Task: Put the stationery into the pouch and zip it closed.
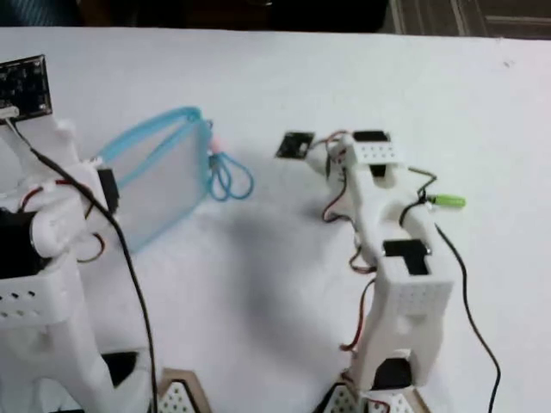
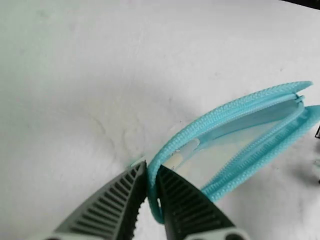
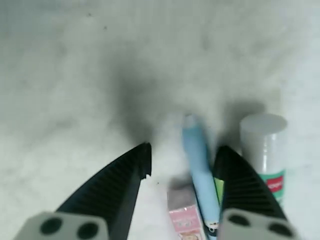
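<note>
Our left jaws clamp the soft pouch [image 2: 225,112] by its rim; our right jaws, apart, straddle the likely light, slick pen [image 3: 197,155] mid-barrel.

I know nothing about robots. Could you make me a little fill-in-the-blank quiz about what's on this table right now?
1. The left gripper pinches the edge of the ____.
2. Its zipper is ____.
3. The pen lying between the right gripper's open fingers is ____.

Missing words: pouch; open; blue.
</note>
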Available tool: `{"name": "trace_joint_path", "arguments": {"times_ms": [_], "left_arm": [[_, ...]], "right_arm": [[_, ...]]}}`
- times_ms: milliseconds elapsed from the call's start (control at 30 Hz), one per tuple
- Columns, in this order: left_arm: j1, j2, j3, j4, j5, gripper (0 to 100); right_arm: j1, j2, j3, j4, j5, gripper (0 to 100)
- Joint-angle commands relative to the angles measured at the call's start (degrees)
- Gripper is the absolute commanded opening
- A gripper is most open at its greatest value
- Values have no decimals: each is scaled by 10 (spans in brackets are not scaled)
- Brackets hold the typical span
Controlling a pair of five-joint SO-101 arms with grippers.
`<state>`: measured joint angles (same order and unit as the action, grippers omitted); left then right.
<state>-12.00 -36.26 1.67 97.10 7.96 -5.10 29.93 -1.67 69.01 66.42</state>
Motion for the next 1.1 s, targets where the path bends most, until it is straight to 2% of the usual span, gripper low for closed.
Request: {"name": "trace_joint_path", "arguments": {"times_ms": [0,133,267,333,433,700,967,1067], "left_arm": [[-3,15,-4,-6,-3,24],[-3,15,-4,-6,-3,24],[-4,15,-4,-6,-3,24],[-4,15,-4,-6,-3,24],[-4,15,-4,-6,-3,24],[-4,15,-4,-6,-3,24],[-4,15,-4,-6,-3,24],[-4,15,-4,-6,-3,24]], "right_arm": [[5,31,-30,-5,4,190],[2,34,-33,-8,4,13],[7,33,-54,-4,0,46],[7,26,-69,-4,-33,15],[-3,-5,-78,-4,-91,18],[-56,-153,-80,16,-203,17],[-81,-308,-81,3,-266,17],[-102,-360,-81,-20,-334,17]]}}
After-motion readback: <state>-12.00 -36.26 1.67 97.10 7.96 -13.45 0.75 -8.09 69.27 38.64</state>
